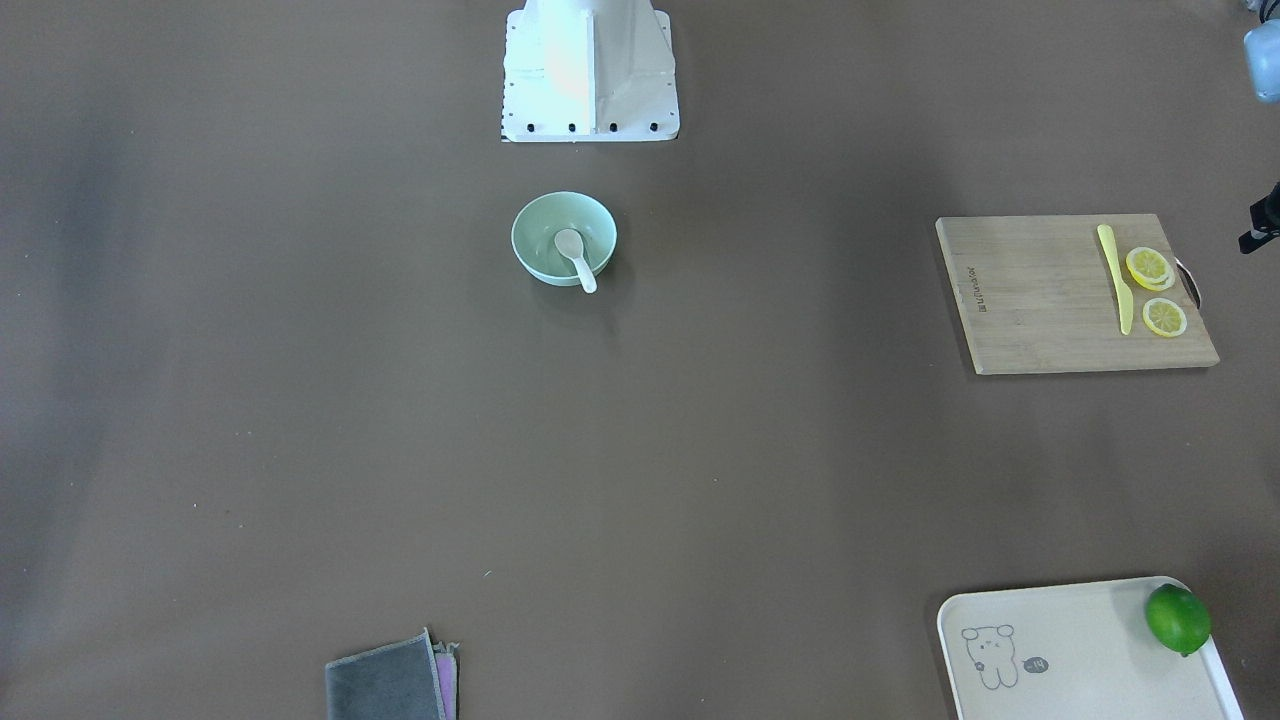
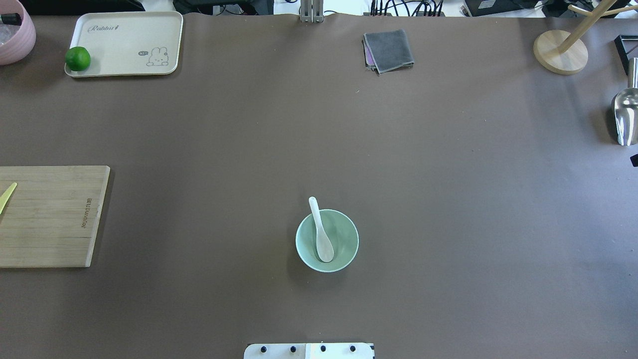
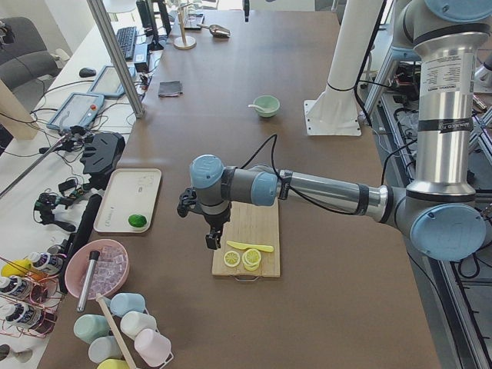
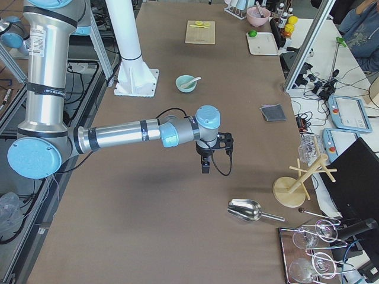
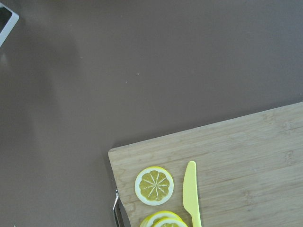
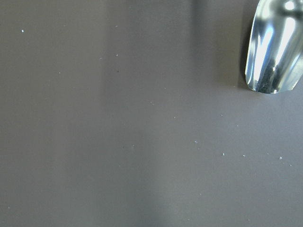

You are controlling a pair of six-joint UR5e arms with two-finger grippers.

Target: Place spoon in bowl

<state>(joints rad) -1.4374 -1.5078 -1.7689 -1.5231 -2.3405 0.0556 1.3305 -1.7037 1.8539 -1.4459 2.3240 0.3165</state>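
The white spoon [image 2: 321, 234] lies in the mint-green bowl [image 2: 347, 243] near the robot's base, scoop down inside and handle resting over the rim. Both show in the front-facing view too, spoon [image 1: 575, 255] and bowl [image 1: 537, 222]. My left gripper [image 3: 211, 240] hangs over the cutting board's edge, far from the bowl. My right gripper [image 4: 205, 167] hangs over bare table on the other side, also far from the bowl. Each shows only in a side view, so I cannot tell whether it is open or shut. The wrist views show no fingers.
A wooden cutting board [image 1: 1040, 300] holds a yellow knife [image 1: 1115, 275] and lemon slices [image 1: 1150, 268]. A cream tray [image 2: 124, 35] holds a lime [image 2: 78, 58]. A grey cloth [image 2: 389, 50], a metal scoop [image 2: 625, 117] and a wooden stand [image 2: 558, 50] lie at the far side.
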